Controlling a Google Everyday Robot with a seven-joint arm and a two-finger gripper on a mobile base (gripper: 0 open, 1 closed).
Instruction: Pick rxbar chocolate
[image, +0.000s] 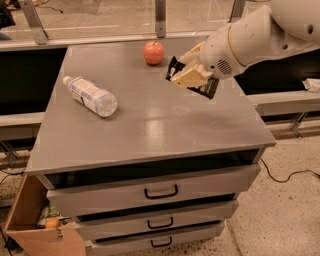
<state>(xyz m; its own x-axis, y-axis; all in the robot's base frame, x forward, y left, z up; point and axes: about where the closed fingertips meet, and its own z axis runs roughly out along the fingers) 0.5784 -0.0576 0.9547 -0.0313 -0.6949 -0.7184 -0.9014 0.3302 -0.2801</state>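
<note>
We see a grey cabinet (165, 125) with three drawers, viewed from above its front. A bulky white robot arm (260, 35) reaches in over the cabinet's back right corner. A cardboard box (30, 220) sits on the floor at the cabinet's front left foot. A clear plastic bottle (90, 96) lies on its side on the left part of the cabinet top. The gripper (187, 75) hangs over the cabinet's back right area, its tan fingers clenched on the rxbar chocolate (207, 90), which is tilted and looks clear of the cabinet top. A red apple (154, 52) rests near the cabinet's back edge
</note>
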